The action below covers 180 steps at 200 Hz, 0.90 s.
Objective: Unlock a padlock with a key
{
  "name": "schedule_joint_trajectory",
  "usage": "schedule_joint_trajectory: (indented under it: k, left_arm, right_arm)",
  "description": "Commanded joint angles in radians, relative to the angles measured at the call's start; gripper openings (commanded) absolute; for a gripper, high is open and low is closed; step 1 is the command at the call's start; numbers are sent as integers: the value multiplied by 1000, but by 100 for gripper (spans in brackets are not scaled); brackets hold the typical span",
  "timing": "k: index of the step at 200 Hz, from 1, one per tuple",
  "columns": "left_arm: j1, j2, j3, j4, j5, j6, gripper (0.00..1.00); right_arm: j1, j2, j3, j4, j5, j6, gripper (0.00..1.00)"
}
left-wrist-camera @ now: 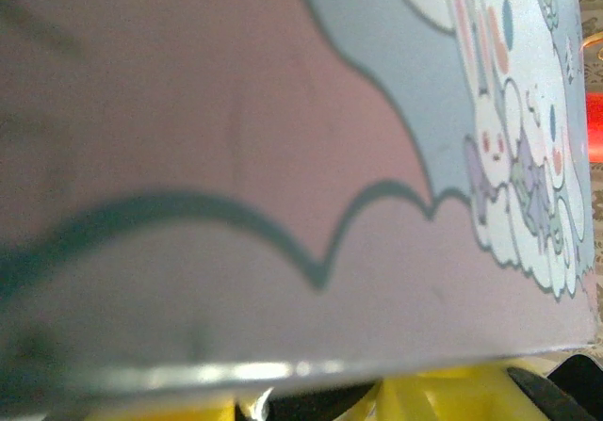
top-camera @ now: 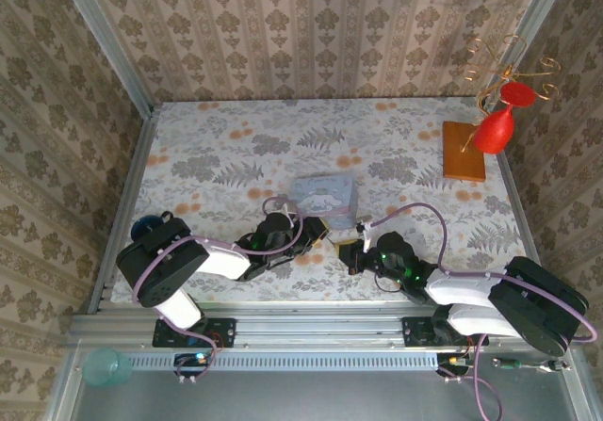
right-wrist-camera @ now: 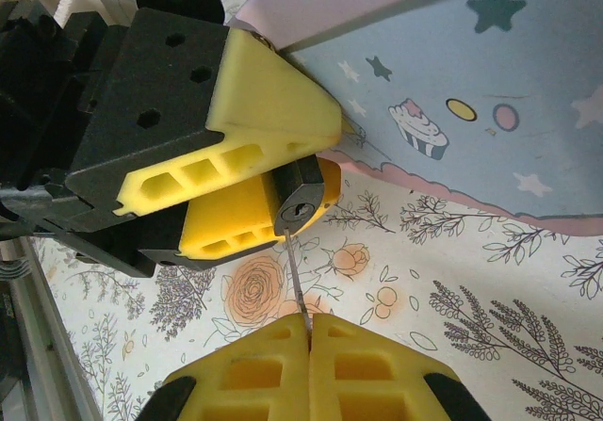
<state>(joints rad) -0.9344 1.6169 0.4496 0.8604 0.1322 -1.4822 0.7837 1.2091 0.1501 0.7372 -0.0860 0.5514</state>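
The small dark padlock [right-wrist-camera: 303,200] is clamped between the yellow fingers [right-wrist-camera: 273,110] of my left gripper [top-camera: 318,226], and its keyhole faces the right wrist camera. My right gripper [right-wrist-camera: 309,325] is shut on a thin metal key [right-wrist-camera: 295,275]. The blade points up at the padlock, and its tip touches the lock's face just below the keyhole, not inside it. From above, the two grippers meet tip to tip in front of the pastel cartoon tin [top-camera: 322,195], with my right gripper [top-camera: 350,250] to the right. The left wrist view looks close onto the tin's side [left-wrist-camera: 283,157].
The tin [right-wrist-camera: 452,82] stands right behind the held padlock. A wire stand with a red ornament [top-camera: 493,131] on a wooden base [top-camera: 464,151] is at the back right. Metal-framed patterned walls close in the floral table [top-camera: 217,157]. A teal cup [top-camera: 106,366] sits beyond the near rail.
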Motion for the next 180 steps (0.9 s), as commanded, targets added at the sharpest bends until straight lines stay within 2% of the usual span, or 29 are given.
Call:
schedule_joint_trajectory:
  k: [1,103,180]
  left_arm:
    - [-2,-22,12,32,14,-14,8]
    - [-22,-33,15,26,11,-17,8]
    - [-27,-31,12,31,11,-17,8]
  right_arm:
    - [2,-9,3,15,7,-18,0]
    - [3,30,15,42,14,1,0]
    - [1,-11,14,39,17,24,0]
